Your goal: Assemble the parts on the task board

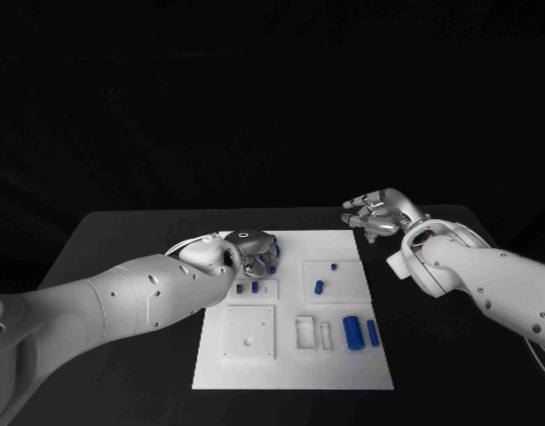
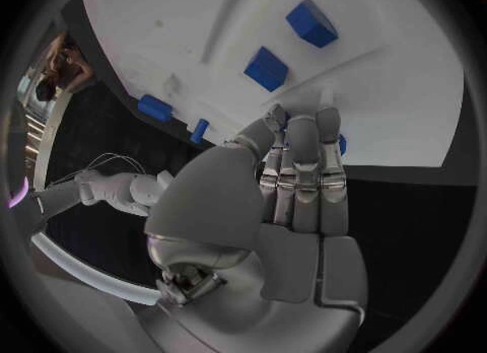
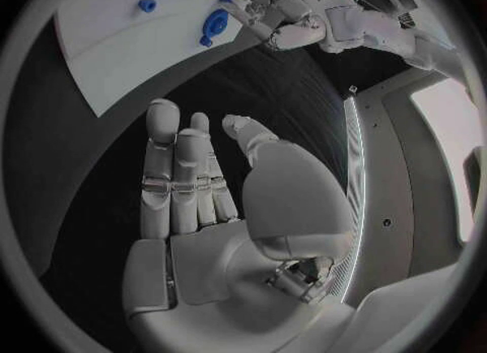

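Left hand [image 1: 249, 248] poised, fingers [image 2: 303, 158] on blue part [image 1: 270, 262], hold unclear, upper-left of task board [image 1: 292, 373]; steady descent advised.

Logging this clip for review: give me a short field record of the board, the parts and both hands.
board: white rectangular task board on the black table
parts: small blue pieces on the board
left hand: silver left hand over the board's far left corner; grasp cannot be told
right hand: silver right hand off the board, holding nothing
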`<act>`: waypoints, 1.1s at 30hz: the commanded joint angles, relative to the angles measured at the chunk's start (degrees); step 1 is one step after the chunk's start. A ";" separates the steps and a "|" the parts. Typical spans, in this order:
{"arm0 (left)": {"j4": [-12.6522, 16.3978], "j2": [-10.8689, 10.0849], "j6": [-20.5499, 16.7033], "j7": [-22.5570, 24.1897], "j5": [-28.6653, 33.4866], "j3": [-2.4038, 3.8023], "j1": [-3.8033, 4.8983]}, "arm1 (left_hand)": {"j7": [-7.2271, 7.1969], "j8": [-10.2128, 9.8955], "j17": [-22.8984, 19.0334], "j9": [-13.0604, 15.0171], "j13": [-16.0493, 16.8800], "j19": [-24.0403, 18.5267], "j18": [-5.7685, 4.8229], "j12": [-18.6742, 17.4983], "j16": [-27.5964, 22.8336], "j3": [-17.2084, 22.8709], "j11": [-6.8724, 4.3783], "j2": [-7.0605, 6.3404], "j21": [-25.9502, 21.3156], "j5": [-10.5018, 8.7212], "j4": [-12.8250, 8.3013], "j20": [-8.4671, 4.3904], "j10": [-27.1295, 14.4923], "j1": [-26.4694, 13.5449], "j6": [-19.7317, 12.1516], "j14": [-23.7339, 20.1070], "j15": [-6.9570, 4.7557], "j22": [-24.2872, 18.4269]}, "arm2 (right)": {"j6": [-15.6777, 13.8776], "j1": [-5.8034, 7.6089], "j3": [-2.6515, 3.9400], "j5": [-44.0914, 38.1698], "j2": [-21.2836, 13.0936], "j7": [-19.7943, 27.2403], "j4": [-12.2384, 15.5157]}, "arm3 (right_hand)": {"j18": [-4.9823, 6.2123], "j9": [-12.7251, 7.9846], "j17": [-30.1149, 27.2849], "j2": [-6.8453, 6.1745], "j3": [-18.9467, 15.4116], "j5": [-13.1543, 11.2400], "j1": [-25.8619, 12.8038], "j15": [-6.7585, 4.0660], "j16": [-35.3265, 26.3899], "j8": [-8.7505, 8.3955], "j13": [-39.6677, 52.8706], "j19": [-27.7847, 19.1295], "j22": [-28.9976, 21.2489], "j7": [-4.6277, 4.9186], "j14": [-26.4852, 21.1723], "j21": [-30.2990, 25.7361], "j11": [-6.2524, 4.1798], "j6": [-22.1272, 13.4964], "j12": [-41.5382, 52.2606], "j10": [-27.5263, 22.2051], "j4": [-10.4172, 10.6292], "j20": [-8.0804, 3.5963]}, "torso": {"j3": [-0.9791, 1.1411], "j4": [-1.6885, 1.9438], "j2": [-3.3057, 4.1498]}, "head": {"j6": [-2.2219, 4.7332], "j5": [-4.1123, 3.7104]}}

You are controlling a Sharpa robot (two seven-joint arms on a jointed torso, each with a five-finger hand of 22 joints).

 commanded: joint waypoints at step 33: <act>1.07 -0.49 -2.87 0.95 1.12 0.03 -0.07 | -0.62 -0.21 -0.29 0.00 -0.04 0.85 0.59 -0.16 0.05 -0.72 -0.20 -0.69 -0.66 0.00 0.51 0.16 0.31 -0.41 -1.27 0.72 0.09 0.99 | 0.07 -0.02 0.03 0.10 0.25 0.68 -0.28 | 0.40 0.07 -0.14 -0.28 0.11 0.16 0.20 -0.07 0.01 -0.10 -0.11 2.21 -0.26 0.05 -0.02 0.29 -0.12 0.09 0.10 0.36 -0.01 -0.24 | 0.01 -0.04 -0.02 | -0.45 0.12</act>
